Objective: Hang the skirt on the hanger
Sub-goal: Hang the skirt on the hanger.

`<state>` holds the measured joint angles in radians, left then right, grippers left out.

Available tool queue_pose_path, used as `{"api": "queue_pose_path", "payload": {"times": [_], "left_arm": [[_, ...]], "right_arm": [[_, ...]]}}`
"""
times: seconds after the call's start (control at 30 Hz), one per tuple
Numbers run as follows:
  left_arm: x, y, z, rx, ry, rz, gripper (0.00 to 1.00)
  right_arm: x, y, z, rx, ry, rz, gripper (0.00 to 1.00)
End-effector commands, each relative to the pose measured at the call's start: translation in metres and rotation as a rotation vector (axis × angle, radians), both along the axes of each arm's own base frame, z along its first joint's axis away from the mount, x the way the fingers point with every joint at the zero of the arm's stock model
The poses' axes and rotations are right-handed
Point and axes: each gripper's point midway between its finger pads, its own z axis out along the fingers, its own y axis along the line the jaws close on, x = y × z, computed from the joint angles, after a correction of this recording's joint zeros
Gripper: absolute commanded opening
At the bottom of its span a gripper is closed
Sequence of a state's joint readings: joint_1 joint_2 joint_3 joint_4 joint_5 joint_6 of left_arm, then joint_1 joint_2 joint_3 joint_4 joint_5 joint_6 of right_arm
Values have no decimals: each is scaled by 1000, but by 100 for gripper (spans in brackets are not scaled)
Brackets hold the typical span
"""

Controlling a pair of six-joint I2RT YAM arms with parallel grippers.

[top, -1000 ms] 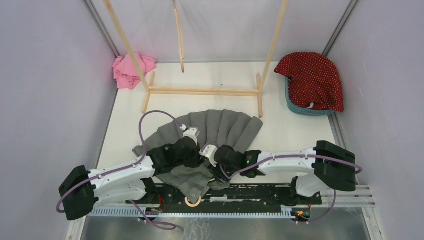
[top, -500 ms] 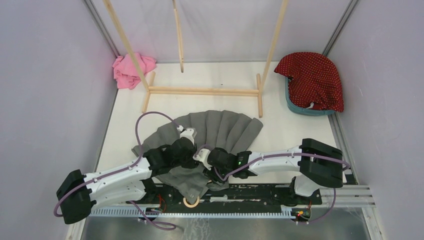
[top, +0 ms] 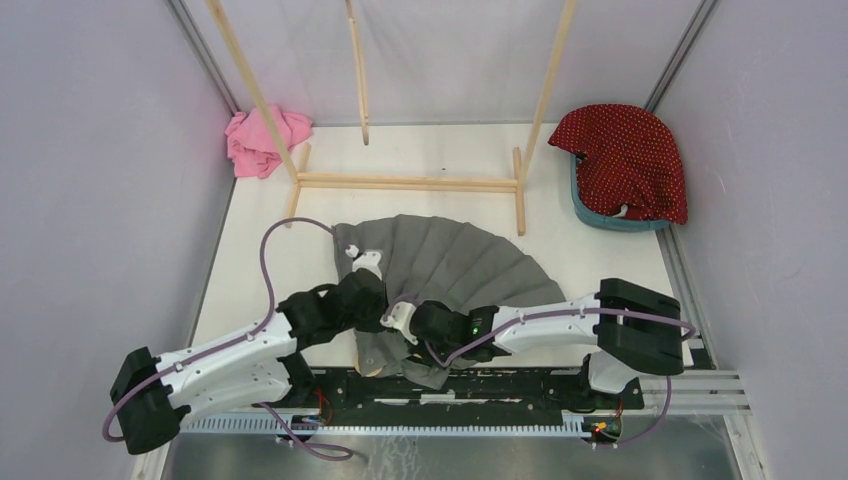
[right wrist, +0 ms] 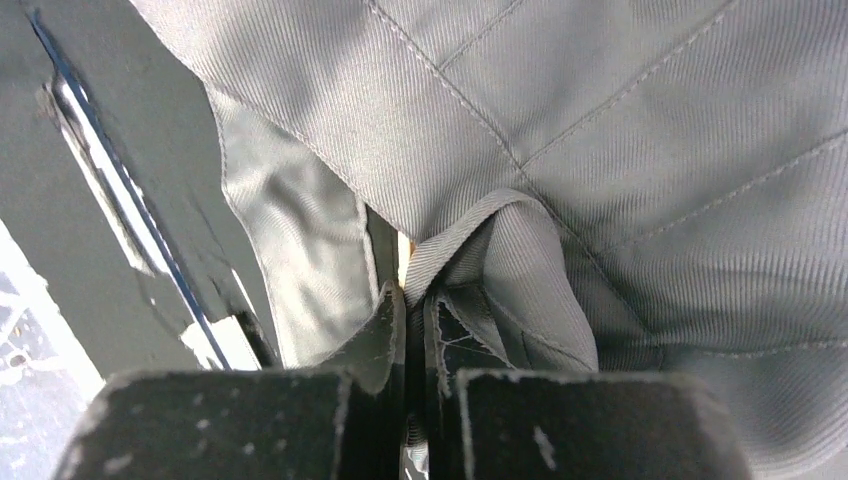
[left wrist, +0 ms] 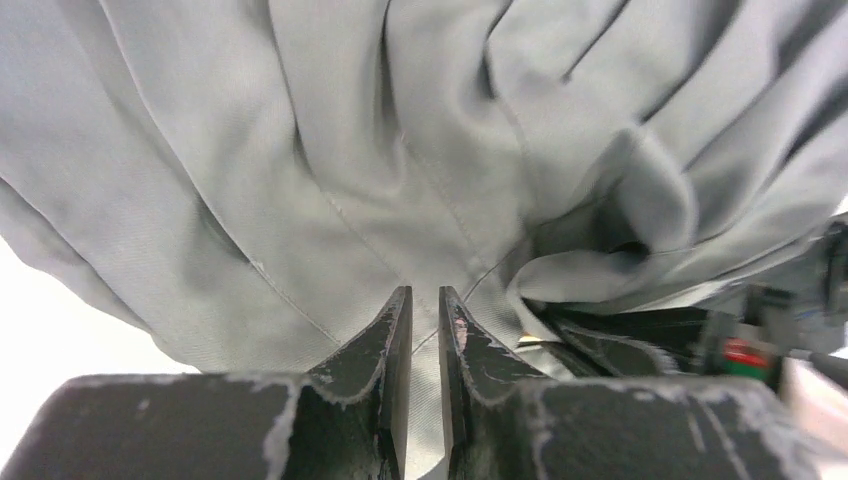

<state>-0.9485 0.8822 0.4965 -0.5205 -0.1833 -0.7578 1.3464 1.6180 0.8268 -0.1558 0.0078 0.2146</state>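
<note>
The grey pleated skirt point(top: 450, 260) lies fanned out on the white table, its waist end bunched between my two arms. My left gripper point(top: 365, 275) is at the waist's left side; in its wrist view the jaws point(left wrist: 425, 292) stand nearly together with skirt cloth point(left wrist: 300, 150) beyond the narrow gap. My right gripper point(top: 405, 322) meets it from the right, and it point(right wrist: 413, 290) is shut on a folded edge of the skirt point(right wrist: 620, 150). Of the hanger only a small pale wooden bit point(top: 372, 369) shows at the skirt's near edge; the cloth hides all else.
A wooden rack point(top: 410, 182) stands across the back of the table. A pink cloth point(top: 262, 140) lies at the back left. At the back right a red dotted cloth point(top: 630, 160) drapes over a teal basket point(top: 600, 218). The arms' base rail point(top: 500, 385) runs along the near edge.
The right gripper's jaws have closed on the waist fold. The skirt has swung and fanned out to the right, off the table's left part. Both grippers shifted slightly left.
</note>
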Motion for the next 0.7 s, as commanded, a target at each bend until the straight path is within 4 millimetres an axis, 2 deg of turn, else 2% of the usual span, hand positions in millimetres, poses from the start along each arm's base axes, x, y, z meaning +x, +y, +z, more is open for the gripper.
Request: {"api": "queue_pose_path", "payload": {"times": [0.0,0.1,0.2,0.3,0.33,0.43,0.47,0.6,0.67], "left_arm": [[33,-16,71,-107,-142,64,23],[48,-10,86,-69,-170,94,24],[57,-6,81,-27,-149,118,21],[60,7,75,6,-120,175,21],[60,13,78,5,-124,195,24],[57,24,89,-33,-142,243,45],[55,27,92,-47,-142,255,49],[46,40,83,-37,-91,333,57],[42,41,77,-36,-59,352,69]], "right_arm": [[-6,-21,12,-25,-6,9,1],[-8,-24,26,-17,-6,28,1],[-6,-30,37,-13,-22,20,1],[-3,-37,51,6,-51,1,1],[-2,-40,55,14,-58,-4,1],[1,-49,67,32,-81,-20,1],[1,-52,72,44,-88,-26,1],[3,-59,82,66,-106,-39,1],[2,-61,83,70,-105,-41,1]]}}
